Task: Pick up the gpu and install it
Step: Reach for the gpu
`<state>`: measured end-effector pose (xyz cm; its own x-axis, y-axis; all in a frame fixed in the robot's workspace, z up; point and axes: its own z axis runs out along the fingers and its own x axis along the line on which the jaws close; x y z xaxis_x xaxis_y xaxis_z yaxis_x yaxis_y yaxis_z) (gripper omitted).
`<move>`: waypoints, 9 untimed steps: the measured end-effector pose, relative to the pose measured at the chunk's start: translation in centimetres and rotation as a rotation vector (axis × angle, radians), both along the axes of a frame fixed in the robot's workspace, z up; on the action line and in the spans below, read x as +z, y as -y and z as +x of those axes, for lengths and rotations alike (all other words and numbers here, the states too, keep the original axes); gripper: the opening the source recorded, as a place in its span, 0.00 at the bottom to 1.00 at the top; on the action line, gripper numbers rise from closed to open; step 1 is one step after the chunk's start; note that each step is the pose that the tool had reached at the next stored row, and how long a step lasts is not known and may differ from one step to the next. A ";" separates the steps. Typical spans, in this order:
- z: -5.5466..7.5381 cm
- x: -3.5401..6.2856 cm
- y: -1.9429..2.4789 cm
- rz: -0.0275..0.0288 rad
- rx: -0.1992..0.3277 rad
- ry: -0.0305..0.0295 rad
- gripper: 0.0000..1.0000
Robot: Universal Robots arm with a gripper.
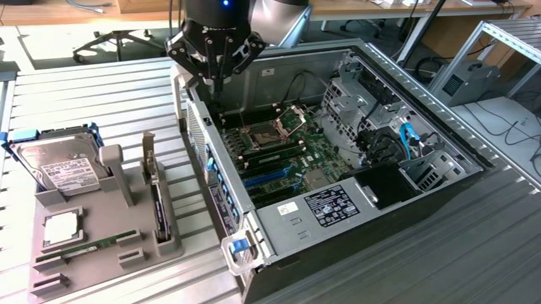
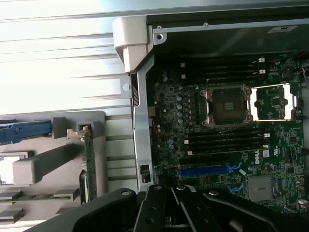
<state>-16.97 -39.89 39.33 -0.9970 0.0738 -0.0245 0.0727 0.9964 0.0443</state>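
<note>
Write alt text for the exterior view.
A robot arm's shut pincer hangs above an open computer case, holding nothing. The gpu stands on edge in a grey holder at the exterior view's left, beside a hard drive.

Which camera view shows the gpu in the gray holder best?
The exterior view. There the gpu stands on edge in the gray holder, and you see its whole length, with the metal bracket at one end. The wrist view looks at the gpu from above, so it appears as a narrow green edge.
</note>
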 end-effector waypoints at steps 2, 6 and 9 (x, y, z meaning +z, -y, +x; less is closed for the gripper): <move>0.0 0.00 0.00 0.0000 0.000 0.0000 0.11; -0.1 0.00 0.00 0.0000 0.000 -0.0001 0.11; -0.2 0.00 0.00 -0.0001 0.000 0.0000 0.11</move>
